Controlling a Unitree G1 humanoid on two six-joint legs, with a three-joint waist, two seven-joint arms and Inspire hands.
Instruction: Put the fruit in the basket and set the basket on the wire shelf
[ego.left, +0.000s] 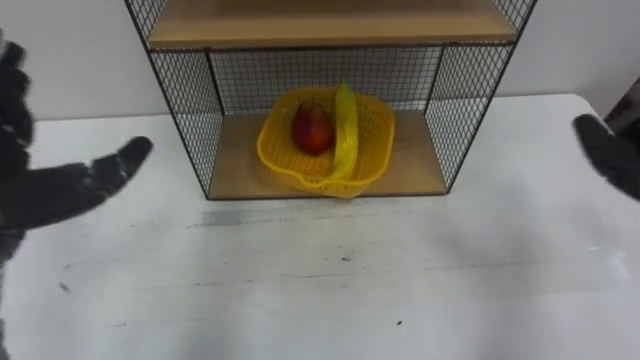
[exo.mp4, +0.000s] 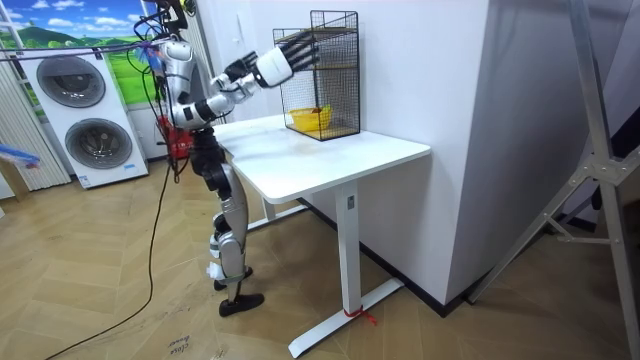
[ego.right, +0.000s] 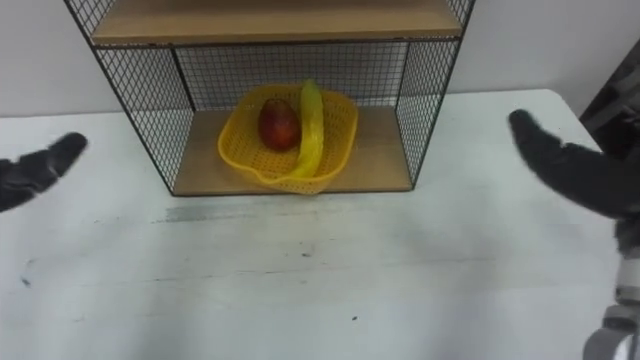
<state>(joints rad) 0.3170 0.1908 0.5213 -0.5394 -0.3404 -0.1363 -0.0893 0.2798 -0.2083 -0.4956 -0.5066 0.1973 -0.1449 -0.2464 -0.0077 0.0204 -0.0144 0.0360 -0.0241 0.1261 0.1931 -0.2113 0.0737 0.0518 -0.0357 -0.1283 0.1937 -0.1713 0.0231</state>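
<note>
Yellow plastic mesh basket, holding a red apple and a yellow banana, sits in the black wire shelf, ahead between the fingers. Left hand and right hand are splayed, empty and about equally near.

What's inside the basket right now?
One red fruit lies in the basket, left of a yellow banana. The banana and near wall hide part of the inside; anything there cannot be seen.
</note>
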